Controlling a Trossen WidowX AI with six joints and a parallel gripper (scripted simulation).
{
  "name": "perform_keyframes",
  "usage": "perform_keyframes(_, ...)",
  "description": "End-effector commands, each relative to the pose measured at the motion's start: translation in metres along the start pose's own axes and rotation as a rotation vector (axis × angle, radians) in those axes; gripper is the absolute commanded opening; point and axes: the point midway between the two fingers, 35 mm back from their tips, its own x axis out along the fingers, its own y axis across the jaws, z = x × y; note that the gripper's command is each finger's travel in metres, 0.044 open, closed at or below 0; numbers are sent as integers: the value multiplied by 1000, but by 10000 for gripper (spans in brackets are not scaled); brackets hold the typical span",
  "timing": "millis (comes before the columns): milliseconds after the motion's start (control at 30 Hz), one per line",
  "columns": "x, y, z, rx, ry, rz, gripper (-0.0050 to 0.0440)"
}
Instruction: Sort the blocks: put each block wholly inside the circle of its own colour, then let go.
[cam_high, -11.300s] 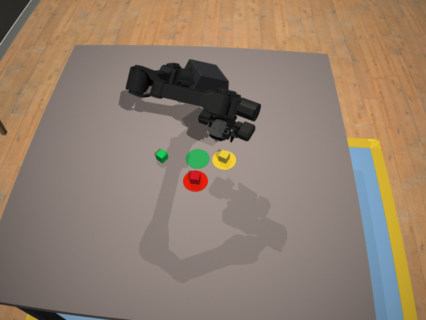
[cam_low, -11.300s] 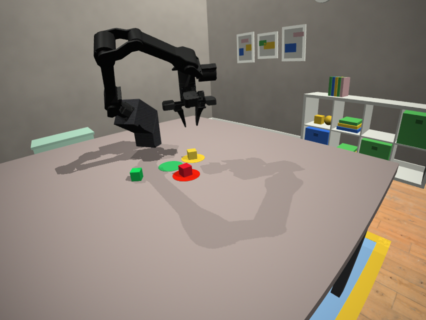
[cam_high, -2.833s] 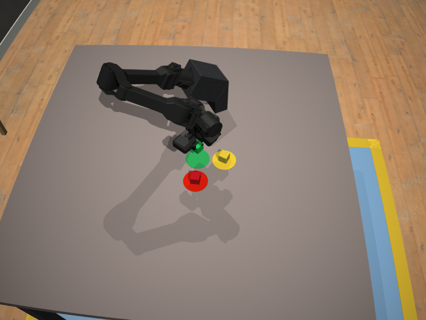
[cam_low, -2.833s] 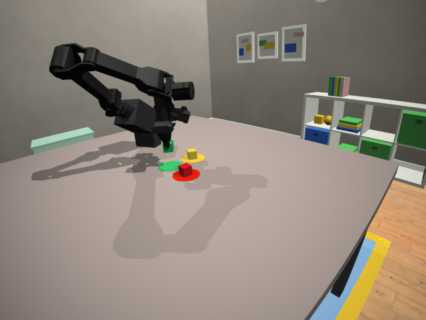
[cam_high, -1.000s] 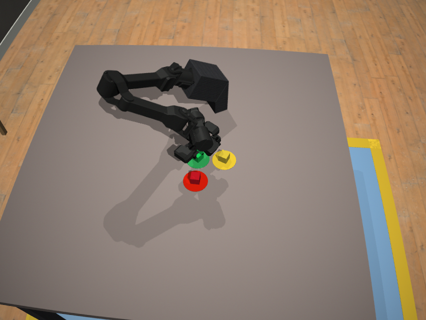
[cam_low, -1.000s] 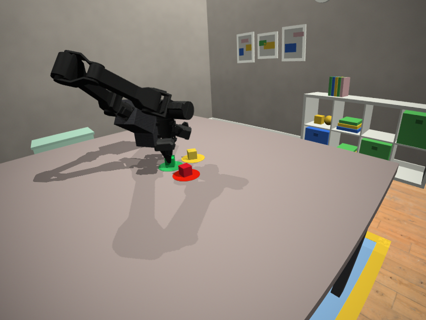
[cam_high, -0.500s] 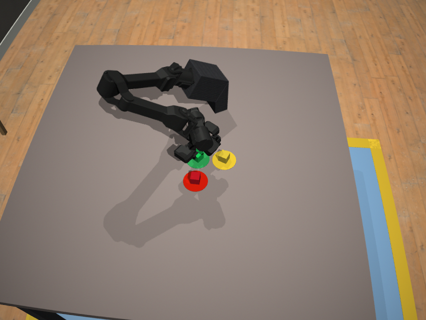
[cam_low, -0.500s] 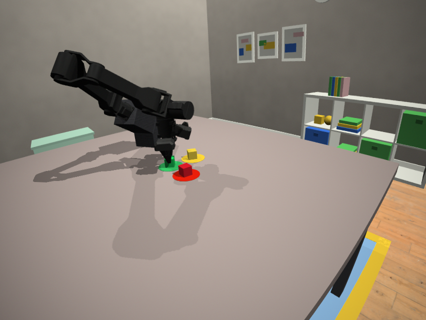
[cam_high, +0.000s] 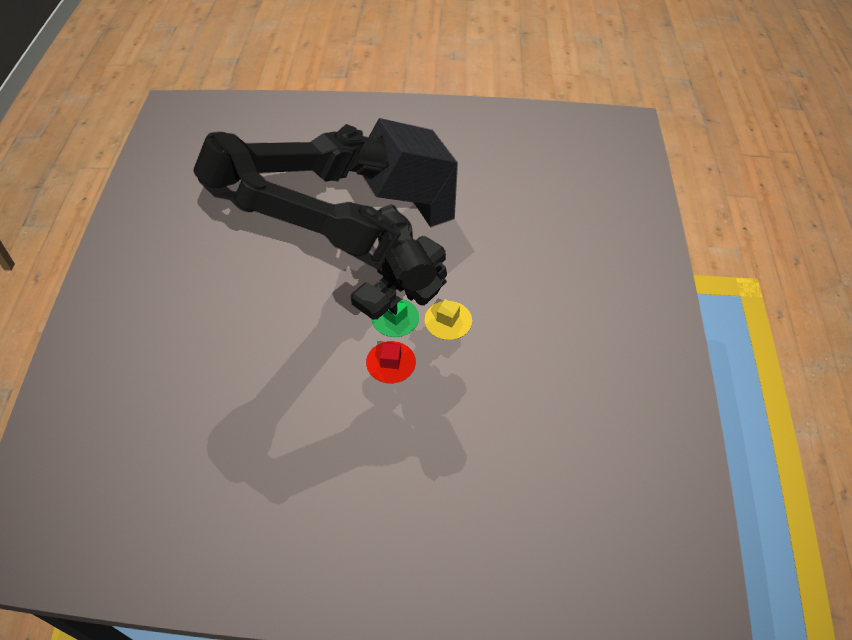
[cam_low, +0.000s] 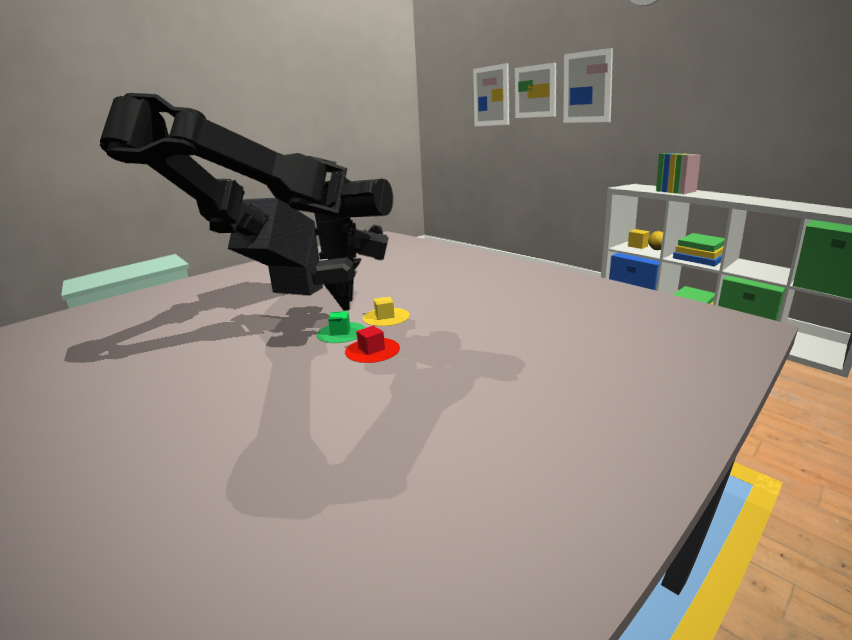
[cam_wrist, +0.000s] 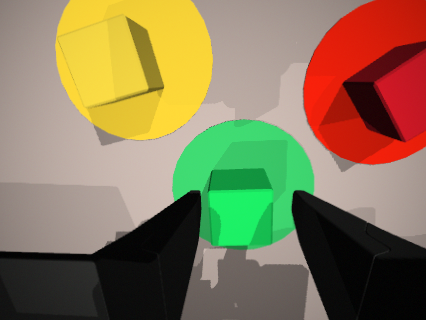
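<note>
The black two-fingered gripper has its fingers apart and holds nothing. The small green cube block sits between them, inside the flat green circle. The yellow cube and red cube sit in matching circles nearby.

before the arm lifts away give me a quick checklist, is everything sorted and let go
1. Green block inside the green circle: ok, though its near edge sits close to the rim.
2. Gripper released: ok, open, with a gap visible beside the right finger; the left finger's contact with the block: cannot tell.
3. Yellow block inside the yellow circle: ok.
4. Red block inside the red circle: ok.
5. Fingers wide enough to rise without dragging the green block: cannot tell on the left side.
</note>
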Motion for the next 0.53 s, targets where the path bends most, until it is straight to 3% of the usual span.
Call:
perform_keyframes(0, -14, -3, 8, 35, -8, 4, 195)
perform_keyframes(500, -74, -1, -3, -7, 30, 3, 195)
